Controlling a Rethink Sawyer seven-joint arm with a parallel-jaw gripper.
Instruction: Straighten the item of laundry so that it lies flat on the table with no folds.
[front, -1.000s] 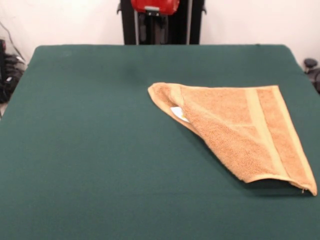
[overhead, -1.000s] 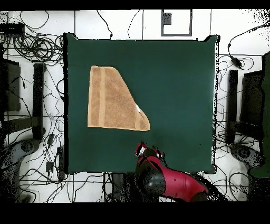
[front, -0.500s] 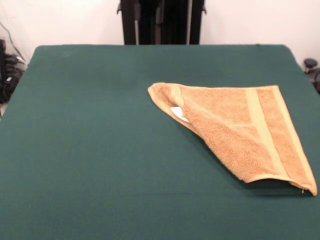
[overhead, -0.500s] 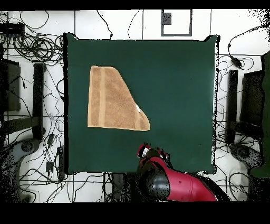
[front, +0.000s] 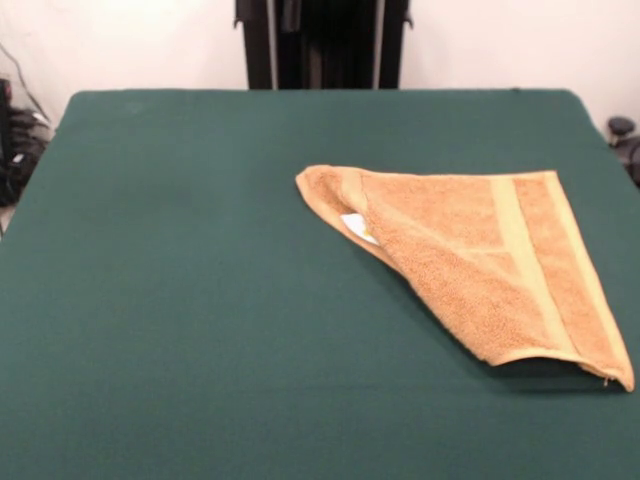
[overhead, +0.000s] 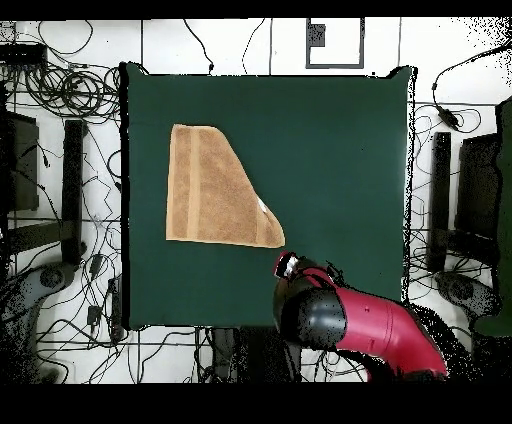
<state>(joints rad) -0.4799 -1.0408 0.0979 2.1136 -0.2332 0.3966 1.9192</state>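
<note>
Towel (front: 480, 268) folded diagonally, label (front: 358, 227) exposed

the gripper (overhead: 287, 265) hangs over the table (overhead: 340, 150) near its robot-side edge, fingers not readable. just beside it, up and to the left in the overhead view, lies the folded towel (overhead: 212, 192), the only obstacle. bare green cloth spreads open everywhere else around it.

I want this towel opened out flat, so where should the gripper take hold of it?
Probably the folded-over corner of the towel at its near tip, approached from above: the diagonal fold runs from there past the label to the opposite edge, so dragging it across the table unfolds it.
</note>
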